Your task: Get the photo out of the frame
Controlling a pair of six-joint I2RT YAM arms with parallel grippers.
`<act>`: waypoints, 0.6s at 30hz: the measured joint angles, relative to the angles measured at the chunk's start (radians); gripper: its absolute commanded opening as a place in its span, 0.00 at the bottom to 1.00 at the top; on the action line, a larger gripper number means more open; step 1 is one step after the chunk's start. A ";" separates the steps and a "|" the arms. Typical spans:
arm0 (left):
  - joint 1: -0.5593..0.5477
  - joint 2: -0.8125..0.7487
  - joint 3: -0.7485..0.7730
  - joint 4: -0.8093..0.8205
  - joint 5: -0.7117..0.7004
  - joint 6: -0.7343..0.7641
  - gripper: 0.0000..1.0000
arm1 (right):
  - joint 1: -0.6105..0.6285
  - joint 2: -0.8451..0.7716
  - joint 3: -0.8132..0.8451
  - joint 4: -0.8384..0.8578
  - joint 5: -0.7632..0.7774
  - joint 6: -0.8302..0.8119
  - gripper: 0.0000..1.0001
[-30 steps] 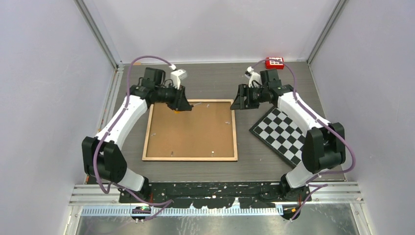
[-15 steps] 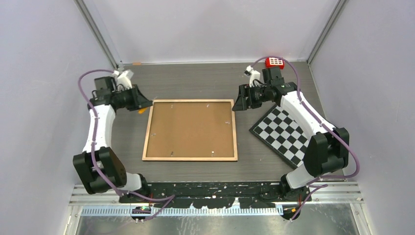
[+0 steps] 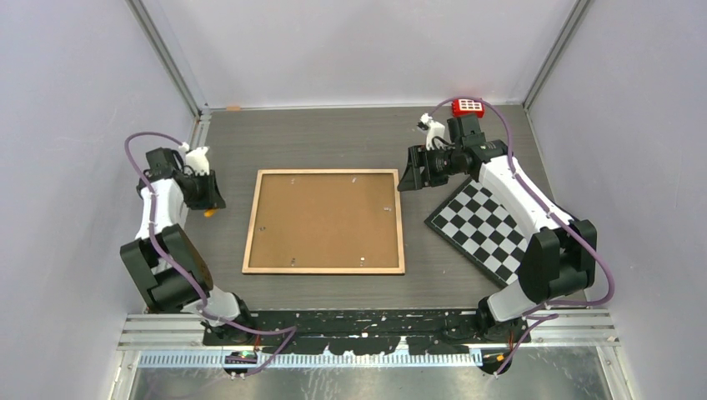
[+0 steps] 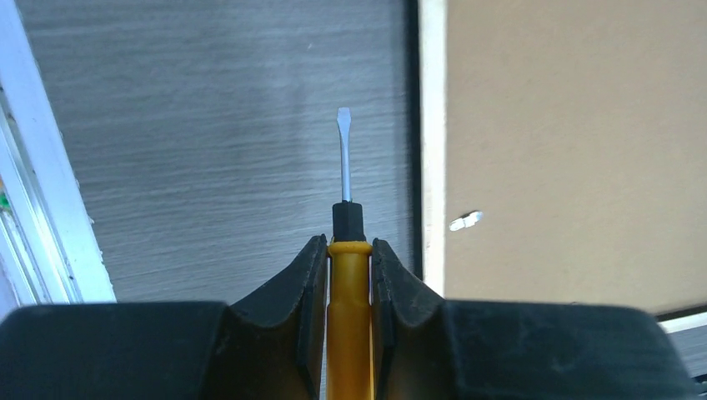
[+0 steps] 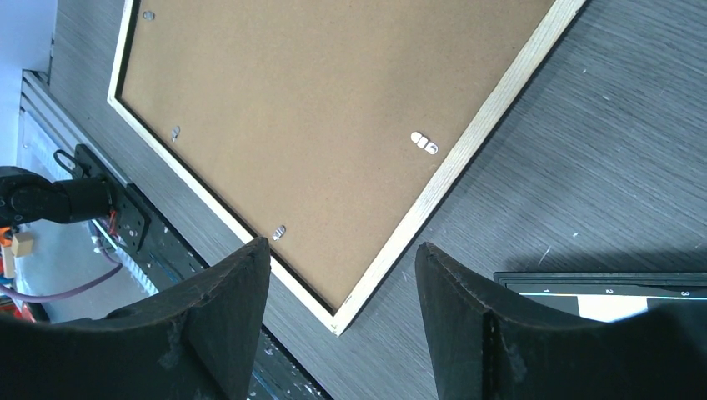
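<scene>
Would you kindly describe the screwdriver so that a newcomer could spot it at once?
Find the big frame lying back-up on the table. Left of it, the left gripper is clamped on the screwdriver. It alone has a yellow handle, with a black collar and a thin flat-tipped metal blade.

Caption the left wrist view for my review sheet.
Left gripper shut on a yellow-handled flat screwdriver, tip over the table beside the pale rim of the face-down frame.
</scene>
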 measured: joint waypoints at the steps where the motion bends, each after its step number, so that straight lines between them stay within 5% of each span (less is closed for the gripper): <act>1: 0.002 0.015 -0.011 0.003 -0.019 0.016 0.00 | 0.000 0.000 0.000 0.000 0.002 0.002 0.68; 18: 0.005 0.230 -0.037 0.120 -0.101 0.118 0.20 | 0.000 -0.056 -0.089 0.000 0.040 0.014 0.69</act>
